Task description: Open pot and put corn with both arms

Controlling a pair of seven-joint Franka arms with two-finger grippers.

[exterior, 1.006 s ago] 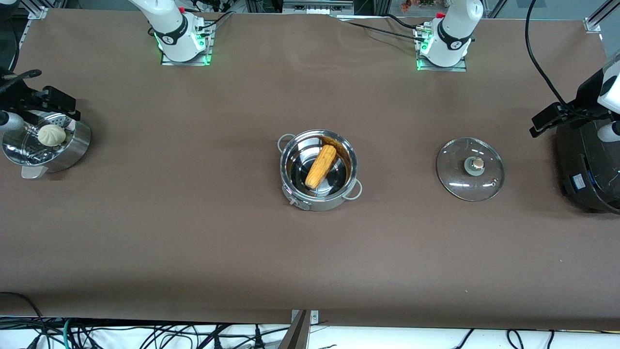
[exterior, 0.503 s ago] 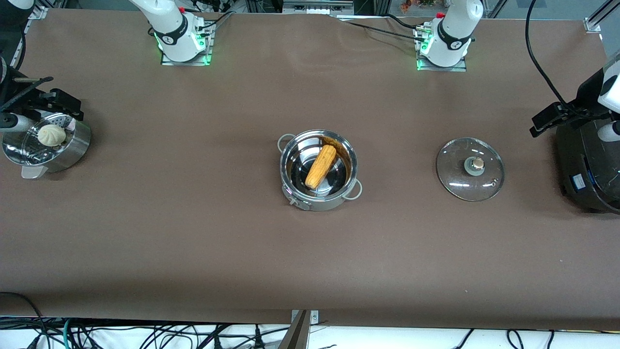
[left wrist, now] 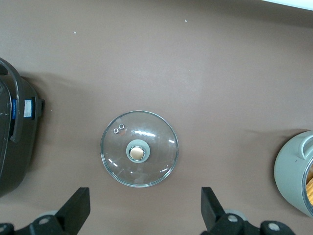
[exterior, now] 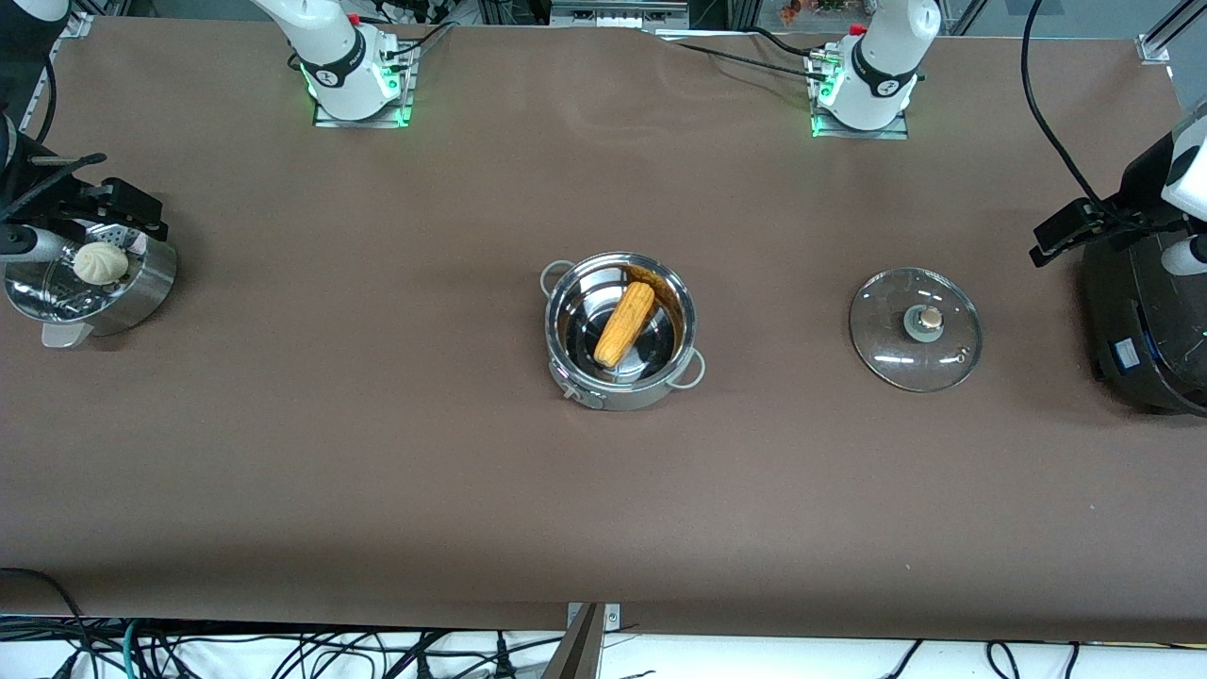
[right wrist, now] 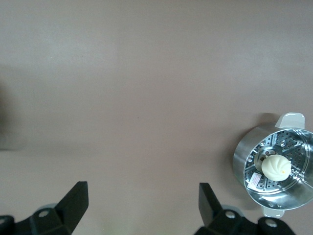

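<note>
Brown bench (exterior: 377, 453): lid (exterior: 916, 328) off, corn (exterior: 624, 323) inside pot (exterior: 620, 330); task looks done; left claw (left wrist: 142, 215) and right claw (right wrist: 142, 213) spread wide, empty.

Both arms are raised at their own table ends, left gripper (left wrist: 142, 215) and right gripper (right wrist: 142, 213) apparently spread wide, empty.

**Right wrist view: fingers apart, nothing held**

Right gripper (right wrist: 142, 205) up over bare brown counter (right wrist: 137, 98), fingers (right wrist: 73, 198) spread wide with nothing between them. Perforated steel steamer bowl (right wrist: 244, 159) sits out past one finger, off to that side. White bun (right wrist: 275, 167) inside it, plus a small label.
</note>
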